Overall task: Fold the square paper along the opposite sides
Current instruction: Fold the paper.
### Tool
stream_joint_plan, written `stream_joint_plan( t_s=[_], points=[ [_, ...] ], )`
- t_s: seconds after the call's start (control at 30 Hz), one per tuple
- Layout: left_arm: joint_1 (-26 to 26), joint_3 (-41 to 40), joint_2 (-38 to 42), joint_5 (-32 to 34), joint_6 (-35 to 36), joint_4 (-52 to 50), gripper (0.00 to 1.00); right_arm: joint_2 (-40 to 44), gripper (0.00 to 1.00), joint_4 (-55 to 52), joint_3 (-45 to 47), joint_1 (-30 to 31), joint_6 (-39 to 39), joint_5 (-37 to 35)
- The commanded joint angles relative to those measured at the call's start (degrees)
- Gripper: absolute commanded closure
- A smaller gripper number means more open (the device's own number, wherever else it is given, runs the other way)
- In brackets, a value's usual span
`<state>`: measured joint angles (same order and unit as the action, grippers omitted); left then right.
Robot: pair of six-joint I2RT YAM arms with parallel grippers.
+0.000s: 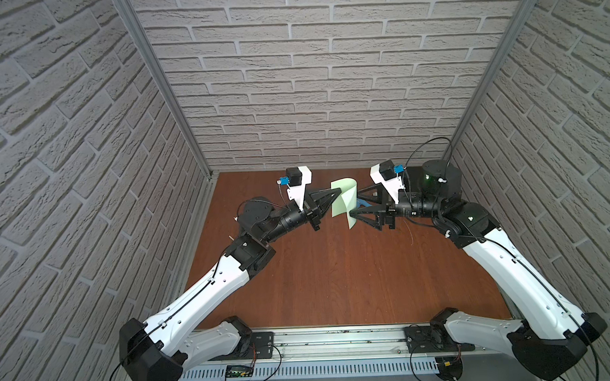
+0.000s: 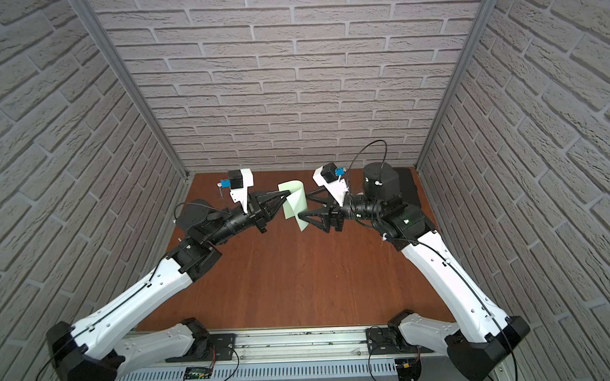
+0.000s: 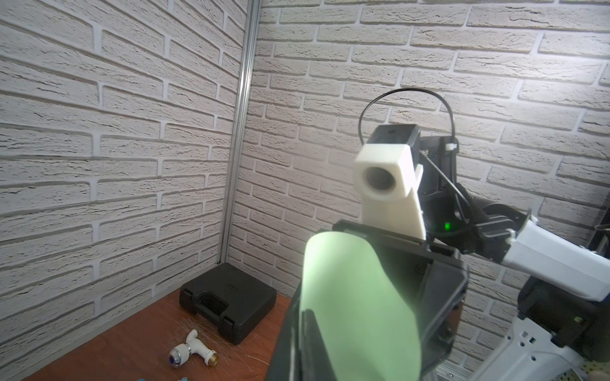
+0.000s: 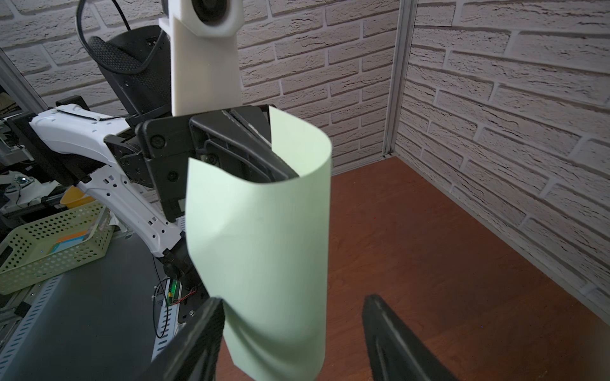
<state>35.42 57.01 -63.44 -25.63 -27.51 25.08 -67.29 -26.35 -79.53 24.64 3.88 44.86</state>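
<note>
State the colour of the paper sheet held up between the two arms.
Plain pale mint green, no pattern. The paper sheet shows best in the right wrist view.

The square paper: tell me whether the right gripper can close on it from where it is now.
Probably yes. The right gripper stands open with the curled square paper hanging between its fingers, and nothing else lies between them. The left gripper is shut on the sheet's far side, holding it off the table.

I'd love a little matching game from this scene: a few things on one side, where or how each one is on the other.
Things:
1. paper
2. left gripper
3. right gripper
4. black case

States:
a. jaws apart, paper between them
b. lying in the table's far corner
c. curled over, held up in the air
d. shut on the paper

Pairs: 1-c, 2-d, 3-a, 4-b
</note>
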Motion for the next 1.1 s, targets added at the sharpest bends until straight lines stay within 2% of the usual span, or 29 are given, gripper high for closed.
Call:
stream_joint_plan(
  t_s=[0.0,0.47,1.07],
  points=[
    [0.43,0.82,-0.54,-1.53,-1.45,4.14,1.00,-0.21,0.30,2.18,-1.93,0.62,0.87,0.14],
    [0.90,0.90,-1.29,-2.05,-2.02,4.99,1.00,-2.98,0.33,0.71,-3.40,2.72,2.81,-0.75],
    [0.96,0.57,-0.98,-2.45,-2.00,4.79,1.00,-1.89,0.36,1.26,-3.35,3.21,2.99,-2.65]
  ],
)
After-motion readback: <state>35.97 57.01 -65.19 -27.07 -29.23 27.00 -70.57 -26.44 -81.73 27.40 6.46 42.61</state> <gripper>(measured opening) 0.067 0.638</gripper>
